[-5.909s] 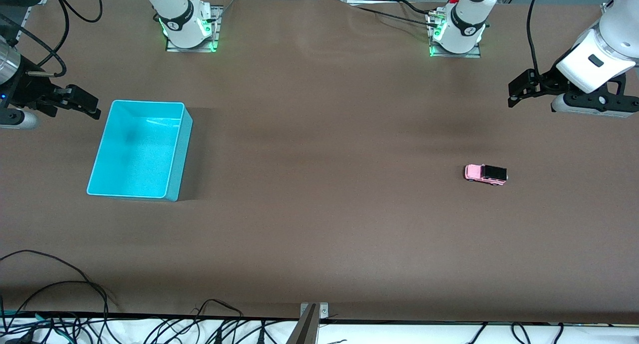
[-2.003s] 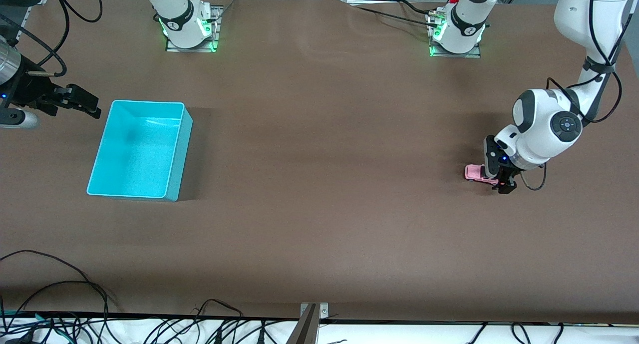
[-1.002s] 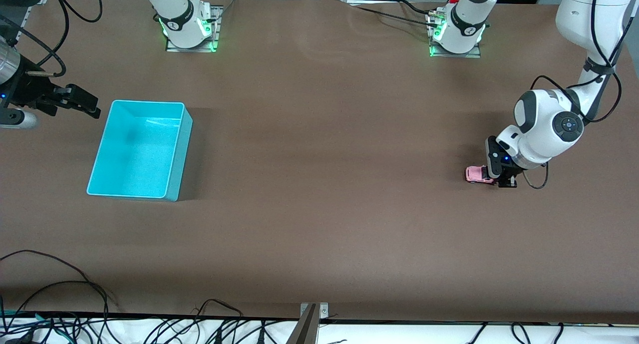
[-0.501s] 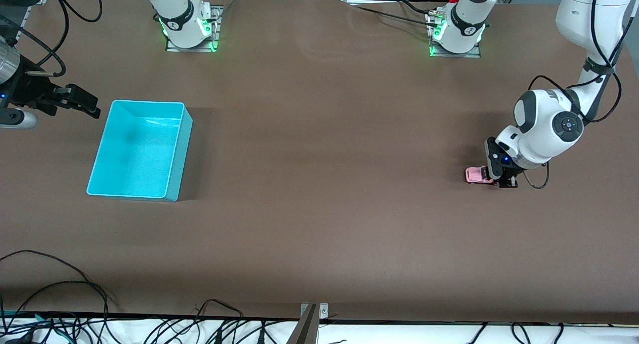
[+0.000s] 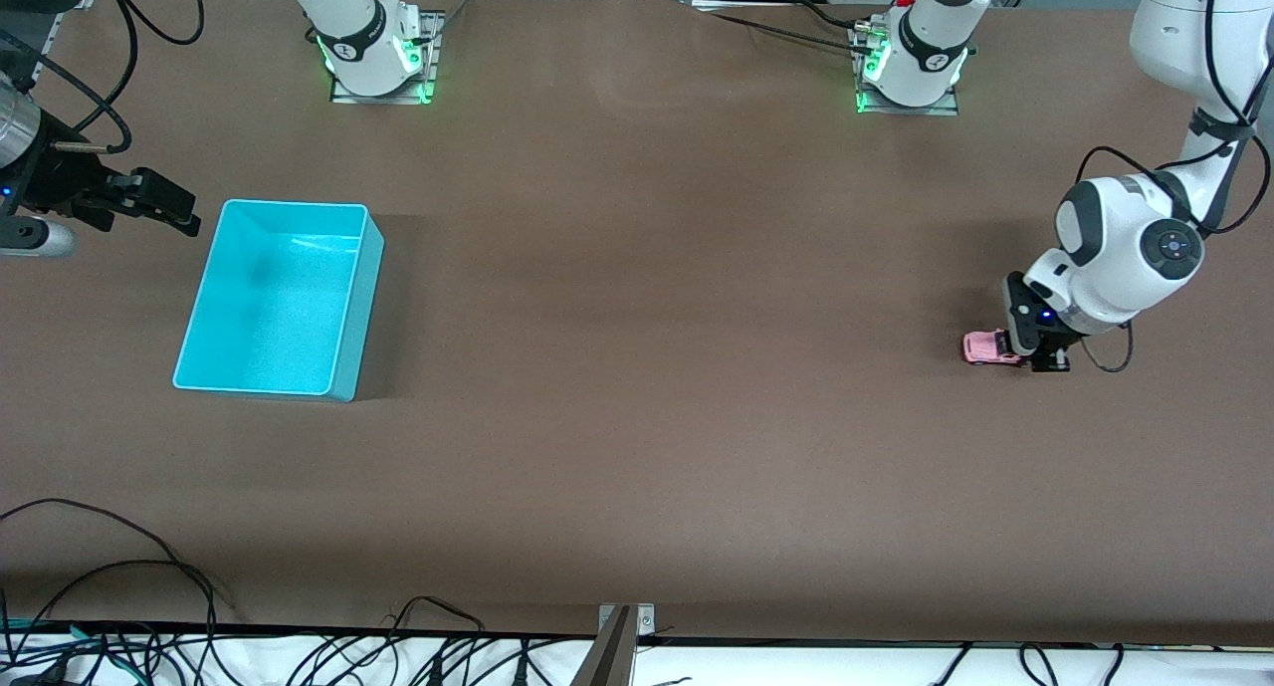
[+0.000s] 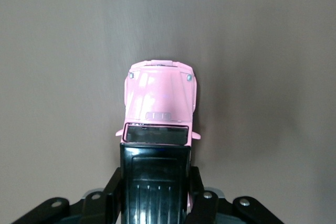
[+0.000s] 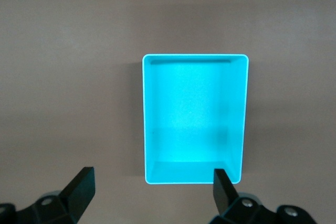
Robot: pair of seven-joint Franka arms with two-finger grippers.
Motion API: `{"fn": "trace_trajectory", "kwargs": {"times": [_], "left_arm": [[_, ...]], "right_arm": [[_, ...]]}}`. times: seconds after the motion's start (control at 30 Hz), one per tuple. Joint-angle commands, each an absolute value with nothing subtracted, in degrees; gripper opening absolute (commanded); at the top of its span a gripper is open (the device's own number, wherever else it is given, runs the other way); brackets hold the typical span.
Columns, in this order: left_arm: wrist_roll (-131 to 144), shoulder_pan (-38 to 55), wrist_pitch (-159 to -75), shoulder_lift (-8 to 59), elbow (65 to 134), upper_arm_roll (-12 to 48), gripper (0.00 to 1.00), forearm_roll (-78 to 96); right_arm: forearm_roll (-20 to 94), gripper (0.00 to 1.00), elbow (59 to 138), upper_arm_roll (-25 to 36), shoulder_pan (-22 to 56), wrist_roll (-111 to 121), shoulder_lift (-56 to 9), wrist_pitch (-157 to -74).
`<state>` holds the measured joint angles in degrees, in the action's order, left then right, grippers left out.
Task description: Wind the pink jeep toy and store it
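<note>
– Where is the jeep (image 5: pixel 985 347)?

– On the table (image 5: pixel 637 367), at the left arm's end, well apart from the cyan bin (image 5: pixel 282 298) at the right arm's end.

– And the left gripper (image 5: pixel 1035 352)?

– Down on the jeep, fingers (image 6: pixel 113 192) clamped on the sides of its black rear; the pink hood sticks out ahead.

– The right gripper (image 5: pixel 149 200)?

– That arm waits. It hangs beside the bin, jaws spread wide and holding nothing. The bin (image 7: pixel 194 119) is empty.
</note>
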<state>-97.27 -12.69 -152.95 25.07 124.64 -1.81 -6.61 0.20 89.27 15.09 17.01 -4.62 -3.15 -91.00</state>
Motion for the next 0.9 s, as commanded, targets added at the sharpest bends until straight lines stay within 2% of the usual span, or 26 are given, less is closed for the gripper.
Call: {"fn": "trace_trajectory", "kwargs": {"times": [0.0, 0.87], "left_arm": [[-100.62, -13.8, -152.4, 28.82, 124.63, -3.68, 0.07, -8.09], [-105.21, -16.79, -152.58, 29.79, 122.61, -5.54, 0.07, -8.09]], "right_arm": [[1.32, 1.0, 88.68, 15.29, 16.87, -5.19, -3.08, -90.09], [1.32, 1.0, 88.68, 15.29, 16.87, -5.1, -3.08, -90.09]]}}
